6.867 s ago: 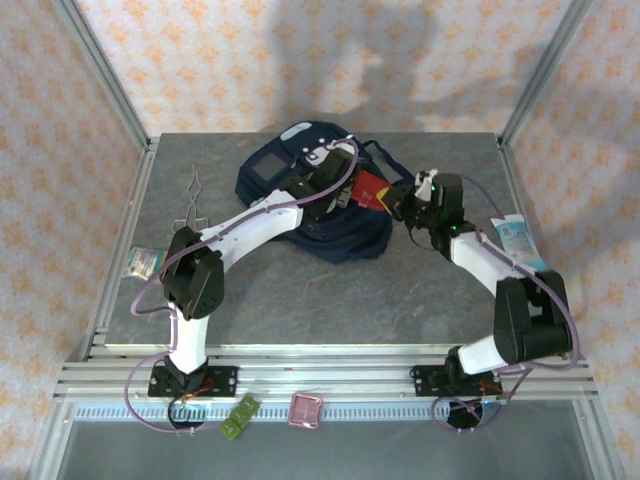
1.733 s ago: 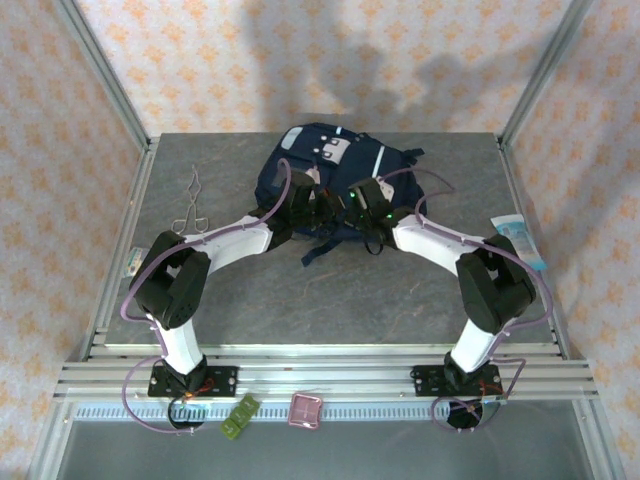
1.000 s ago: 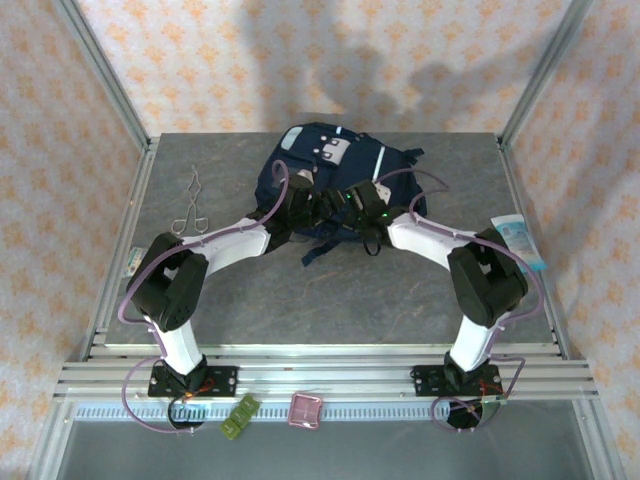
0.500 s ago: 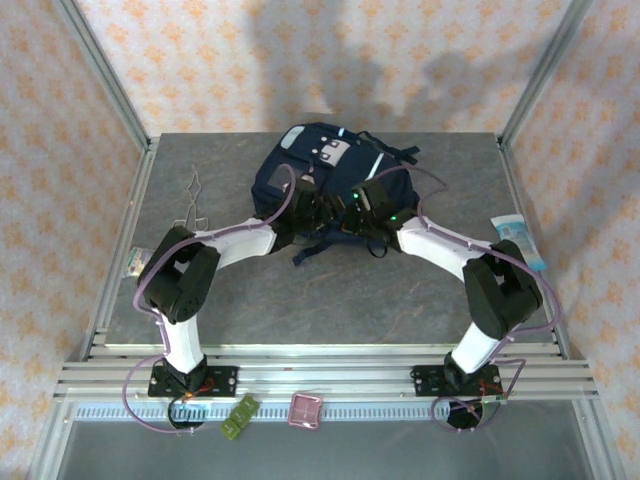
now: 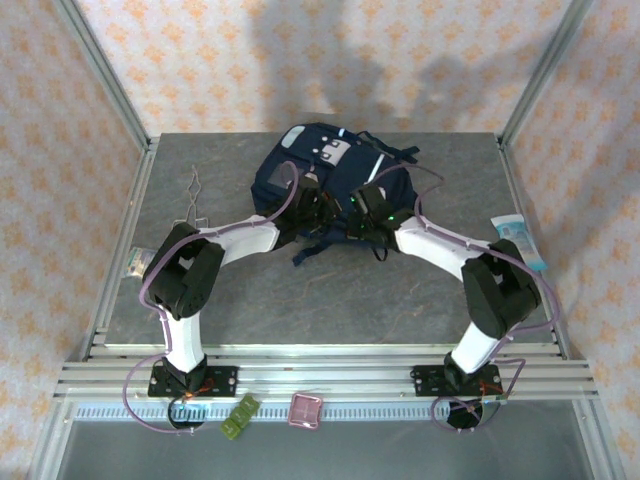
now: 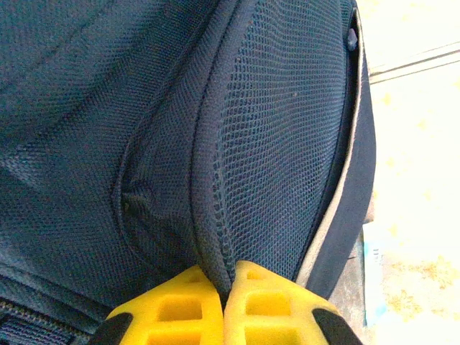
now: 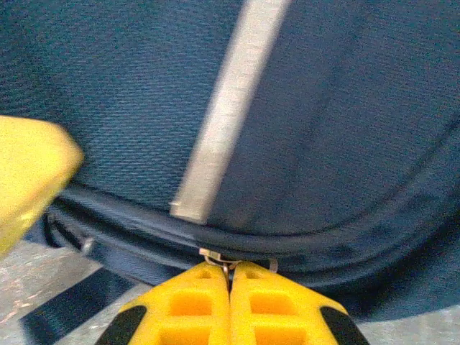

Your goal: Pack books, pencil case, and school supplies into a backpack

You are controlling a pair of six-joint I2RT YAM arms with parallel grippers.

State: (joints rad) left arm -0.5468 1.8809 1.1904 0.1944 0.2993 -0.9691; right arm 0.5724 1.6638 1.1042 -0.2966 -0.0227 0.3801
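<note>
The navy-blue backpack lies at the back middle of the table, grey patch up. My left gripper is at its near left side, shut on a raised fold of mesh fabric pinched between the yellow fingertips. My right gripper is at the near right side, shut on the metal zipper pull just below the pale stripe. Books and pencil case are hidden. A small pale green flat case lies at the table's left edge.
A thin metal tool lies at the back left. A light-blue packet sits at the right edge. A dark strap trails toward me. Below the front rail lie a green item and a pink square.
My left gripper has closed on the backpack's mesh fold after standing open. The right gripper stayed shut on the zipper pull. Both wrists shifted slightly along the bag's near edge.
</note>
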